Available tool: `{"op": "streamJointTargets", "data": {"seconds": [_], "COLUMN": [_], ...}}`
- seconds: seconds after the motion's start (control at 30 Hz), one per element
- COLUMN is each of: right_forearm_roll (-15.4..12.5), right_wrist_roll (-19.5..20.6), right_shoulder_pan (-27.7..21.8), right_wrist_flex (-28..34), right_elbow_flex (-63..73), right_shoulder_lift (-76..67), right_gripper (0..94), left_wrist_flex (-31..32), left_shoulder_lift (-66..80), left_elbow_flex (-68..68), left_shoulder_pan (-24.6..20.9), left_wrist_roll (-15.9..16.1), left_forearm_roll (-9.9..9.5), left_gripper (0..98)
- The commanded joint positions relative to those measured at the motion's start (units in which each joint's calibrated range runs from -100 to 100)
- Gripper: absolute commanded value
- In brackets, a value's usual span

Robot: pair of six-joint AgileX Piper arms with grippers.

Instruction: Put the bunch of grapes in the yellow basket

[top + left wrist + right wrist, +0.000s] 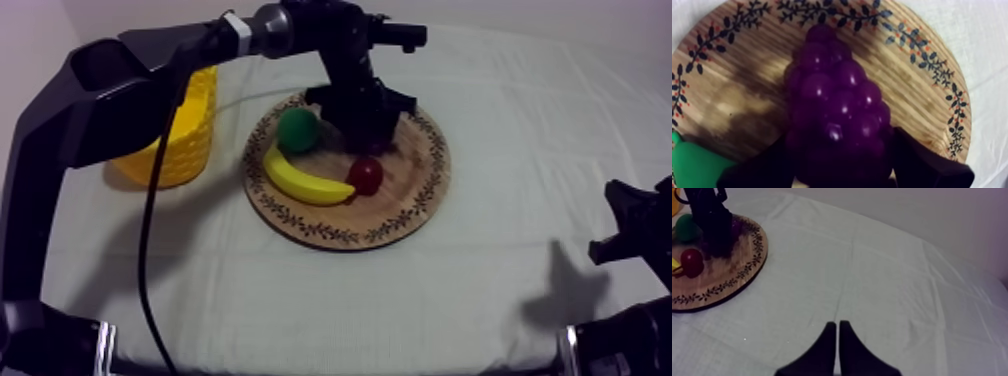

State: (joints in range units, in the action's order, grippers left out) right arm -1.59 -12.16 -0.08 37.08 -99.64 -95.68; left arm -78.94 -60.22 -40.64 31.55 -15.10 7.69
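Note:
The purple bunch of grapes (837, 100) lies on the round wooden board (732, 100), beside the green pear (692, 165). My left gripper (841, 139) is down over the bunch, with one black finger (762, 167) pressed against each side of it. From above, my left gripper (365, 125) stands on the back of the board (400, 205) and covers the grapes. The yellow basket (190, 135) stands left of the board. My right gripper (635, 225) rests low at the table's right side, and in its own view my right gripper (837, 333) forms a narrow shut wedge over bare cloth.
On the board also lie a pear (298, 130), a banana (305, 180) and a small red fruit (365, 175). My left arm reaches over the basket. Open cloth spreads in front of the board and to its right.

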Motion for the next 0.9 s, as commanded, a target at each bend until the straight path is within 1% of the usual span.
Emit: {"op": "streamJointTargets", "data": {"seconds": [0.0, 0.13, 0.27, 0.47, 0.6, 0.7, 0.87], "right_forearm_roll": [0.00, 0.00, 0.00, 0.00, 0.00, 0.00, 0.00], "right_wrist_roll": [-0.02, -0.02, 0.00, -0.01, 0.01, 0.02, 0.03], "right_shoulder_pan": [0.00, 0.00, 0.00, 0.00, 0.00, 0.00, 0.00], "right_wrist_flex": [0.01, 0.01, 0.01, 0.01, 0.01, 0.01, 0.01], "right_elbow_flex": [-0.03, -0.03, -0.03, -0.03, -0.03, -0.03, -0.03], "right_shoulder_lift": [0.00, 0.00, 0.00, 0.00, 0.00, 0.00, 0.00], "right_gripper": [0.5, 0.5, 0.5, 0.5, 0.5, 0.5, 0.5], "left_wrist_flex": [0.26, 1.28, 2.18, 2.60, 2.64, 2.65, 2.71], "left_shoulder_lift": [0.25, 1.53, 4.11, 10.25, 14.90, 18.53, 24.67], "left_elbow_flex": [0.30, 1.57, 3.58, 7.36, 10.44, 13.13, 17.36], "left_shoulder_pan": [-0.03, 0.00, 0.22, 0.72, 0.98, 1.29, 2.14], "left_wrist_roll": [0.01, 0.07, -0.09, -0.16, 0.11, 0.83, 3.52], "left_forearm_roll": [-0.11, -0.32, -0.94, -2.05, -2.45, -2.68, -3.15], "left_gripper": [48.8, 49.9, 50.3, 50.2, 50.2, 50.3, 50.7]}}
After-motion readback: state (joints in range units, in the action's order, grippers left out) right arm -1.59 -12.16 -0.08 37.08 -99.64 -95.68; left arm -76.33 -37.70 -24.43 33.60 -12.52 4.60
